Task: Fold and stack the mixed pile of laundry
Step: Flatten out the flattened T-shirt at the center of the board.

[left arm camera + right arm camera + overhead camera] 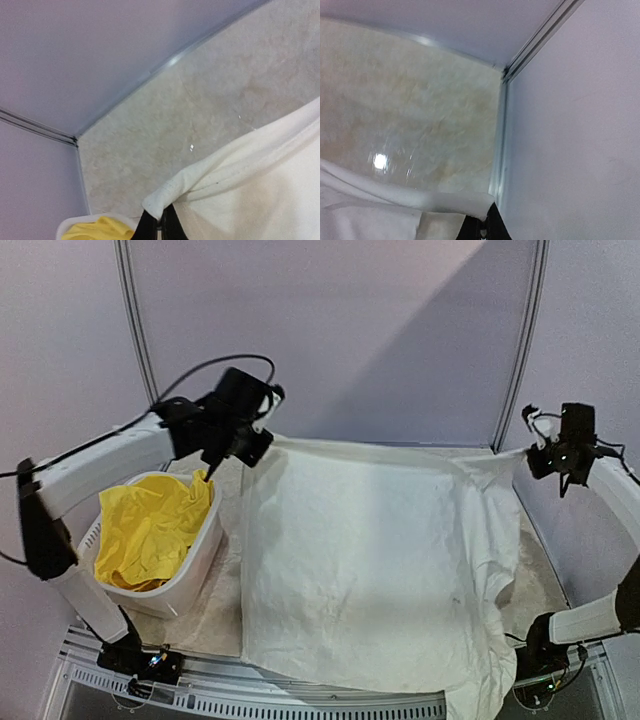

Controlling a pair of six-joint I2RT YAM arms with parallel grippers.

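Top external shows the left tool (258, 450) and right tool (545, 462) each clenched on a far corner of the white T-shirt (370, 560), spread over the bench (225, 615) (yellow shorts (150, 525) lie in the basket (200, 562)).

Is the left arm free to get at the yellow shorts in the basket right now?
Likely not yet: the left gripper is shut on a corner of the T-shirt. The shorts lie uncovered in the open basket just beside it, so releasing the shirt should leave the way free.

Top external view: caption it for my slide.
Left tool and right tool pinch white T-shirt by far corners; yellow shorts in basket.
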